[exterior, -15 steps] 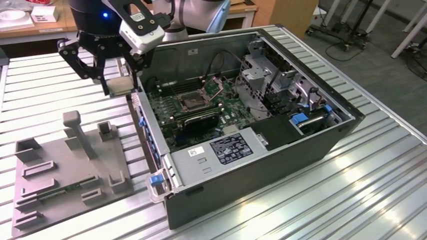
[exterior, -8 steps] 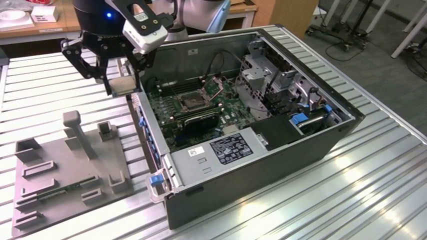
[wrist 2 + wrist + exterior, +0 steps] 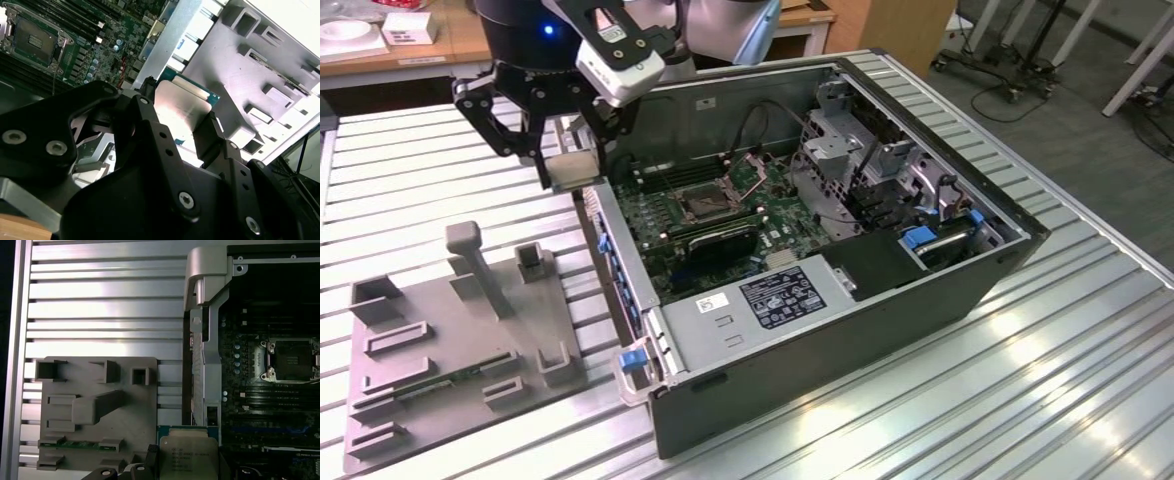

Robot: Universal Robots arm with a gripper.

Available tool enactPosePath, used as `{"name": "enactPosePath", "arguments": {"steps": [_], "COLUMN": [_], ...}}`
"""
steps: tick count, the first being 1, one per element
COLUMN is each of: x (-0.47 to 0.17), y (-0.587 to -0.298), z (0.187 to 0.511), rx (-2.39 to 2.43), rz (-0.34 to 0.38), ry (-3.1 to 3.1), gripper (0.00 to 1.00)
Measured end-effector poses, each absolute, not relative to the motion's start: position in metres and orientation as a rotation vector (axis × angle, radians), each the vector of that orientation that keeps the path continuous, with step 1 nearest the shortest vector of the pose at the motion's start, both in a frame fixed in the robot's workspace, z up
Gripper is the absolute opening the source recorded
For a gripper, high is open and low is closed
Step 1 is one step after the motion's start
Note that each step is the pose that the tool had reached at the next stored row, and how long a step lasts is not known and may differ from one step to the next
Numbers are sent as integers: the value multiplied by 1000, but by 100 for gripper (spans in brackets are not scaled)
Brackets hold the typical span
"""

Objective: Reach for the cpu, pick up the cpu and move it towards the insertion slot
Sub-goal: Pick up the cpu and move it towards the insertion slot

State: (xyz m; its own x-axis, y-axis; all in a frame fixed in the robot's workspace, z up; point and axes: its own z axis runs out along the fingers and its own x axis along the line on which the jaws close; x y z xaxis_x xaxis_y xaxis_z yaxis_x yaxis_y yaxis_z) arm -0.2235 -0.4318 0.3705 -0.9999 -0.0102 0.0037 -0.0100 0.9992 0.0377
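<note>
The gripper (image 3: 568, 150) clamps the cpu (image 3: 574, 170) (pale, flat) above the edge of the computer case (image 3: 854, 330), near the insertion slot (image 3: 704, 205).

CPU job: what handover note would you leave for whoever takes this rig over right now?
The hand is shut on the cpu, off the grey tray, above the computer case wall on the exterior view's left.
The insertion slot is empty, dark centre showing.
Done: reach and pick-up.
Left: the cpu is not yet over the slot.
</note>
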Motion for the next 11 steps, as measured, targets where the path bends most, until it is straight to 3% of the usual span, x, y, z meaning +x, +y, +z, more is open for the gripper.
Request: {"name": "enactPosePath", "arguments": {"steps": [11], "x": [-218], "y": [-431], "z": [370], "rx": [15], "rz": [-59], "ry": [-3137], "gripper": [55]}}
